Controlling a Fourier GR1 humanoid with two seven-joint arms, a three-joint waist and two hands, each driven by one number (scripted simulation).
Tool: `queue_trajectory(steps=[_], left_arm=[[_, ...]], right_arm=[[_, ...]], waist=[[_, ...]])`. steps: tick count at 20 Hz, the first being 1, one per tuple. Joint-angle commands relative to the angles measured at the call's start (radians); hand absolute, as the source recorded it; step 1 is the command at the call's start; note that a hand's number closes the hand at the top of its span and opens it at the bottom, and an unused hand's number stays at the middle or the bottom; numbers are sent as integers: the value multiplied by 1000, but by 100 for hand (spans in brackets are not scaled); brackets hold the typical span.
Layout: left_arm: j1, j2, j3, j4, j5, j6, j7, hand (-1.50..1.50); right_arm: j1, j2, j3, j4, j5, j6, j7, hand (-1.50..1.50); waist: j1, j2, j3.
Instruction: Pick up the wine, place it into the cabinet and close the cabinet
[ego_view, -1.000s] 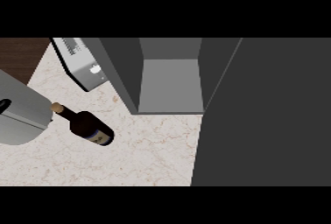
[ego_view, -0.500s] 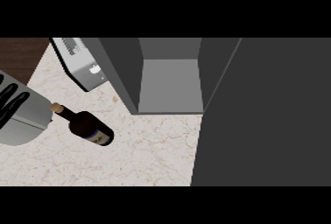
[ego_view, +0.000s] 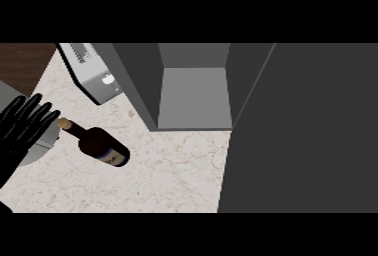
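The wine bottle (ego_view: 101, 146) stands on the pale marble counter (ego_view: 162, 180), dark glass with a tan cork end pointing up-left. My left hand (ego_view: 25, 128) shows at the left edge, fingers straight and spread, just left of the bottle's neck and apart from it. Behind it lies a grey object (ego_view: 35, 152). The grey cabinet (ego_view: 193, 95) is open at the top middle, its inside bare. Its dark door (ego_view: 310, 130) fills the right side of the view. My right hand does not show.
A silver appliance (ego_view: 94, 76) sits at the back left, against the cabinet's left wall. A strip of dark wood (ego_view: 22, 62) lies beyond the counter's top left corner.
My left hand has come up into view at the left edge, where the grey object showed before. The bottle and cabinet have not moved.
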Motion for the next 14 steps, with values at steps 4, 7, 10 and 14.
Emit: queue_trajectory(steps=[4,7,10,14], left_arm=[[-41,-81,-30,161,-206,-43,-139,-150],[2,-77,-12,220,-254,-105,-221,-150],[-107,-65,1,371,-282,-114,-268,-150],[-41,-82,-4,409,-383,-157,-399,-150]], right_arm=[[35,-10,-62,-93,-109,24,27,-150],[-83,1,17,-64,-26,-38,103,-150],[-94,-1,-4,-100,-69,-49,145,-150],[-115,-2,13,-76,-20,-58,145,-150]], waist=[[1,2,1],[6,0,-1],[-8,1,-1],[3,0,-1]])
